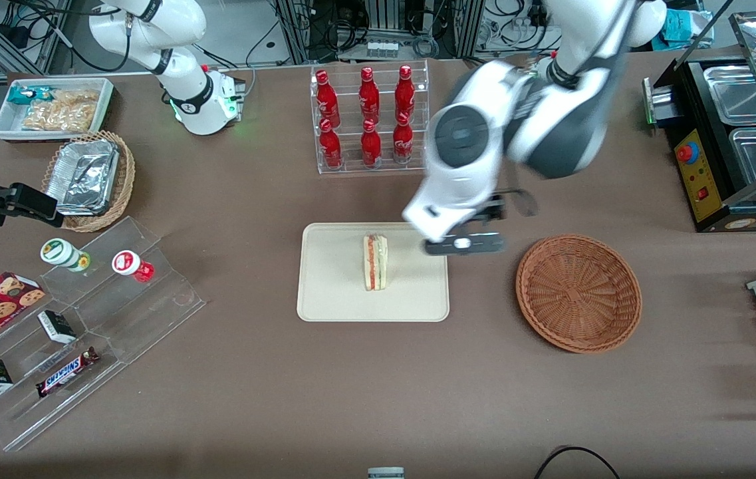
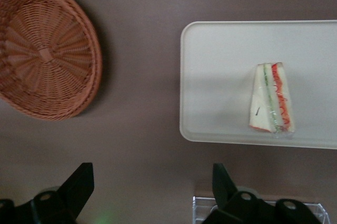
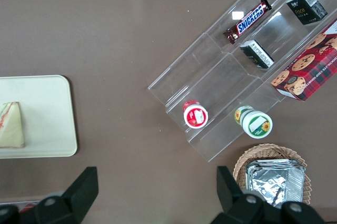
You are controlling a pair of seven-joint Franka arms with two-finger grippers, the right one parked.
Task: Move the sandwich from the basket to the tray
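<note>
The sandwich (image 1: 375, 261) (image 2: 271, 105) (image 3: 11, 125), a white wedge with red and green filling, lies on its side on the cream tray (image 1: 331, 293) (image 2: 216, 66) (image 3: 47, 108). The reddish-brown basket (image 1: 578, 293) (image 2: 45, 50) stands empty beside the tray, toward the working arm's end. My left gripper (image 1: 464, 244) (image 2: 152, 171) hangs above the bare table between tray and basket, over the tray's corner farthest from the front camera. It is open with nothing between its fingers.
An acrylic rack of red bottles (image 1: 370, 116) stands farther from the front camera than the tray. Toward the parked arm's end are a stepped acrylic stand (image 1: 85, 332) with snacks, a tan basket with foil containers (image 1: 88, 179) and a white bin (image 1: 52, 106). A food warmer (image 1: 730, 133) sits toward the working arm's end.
</note>
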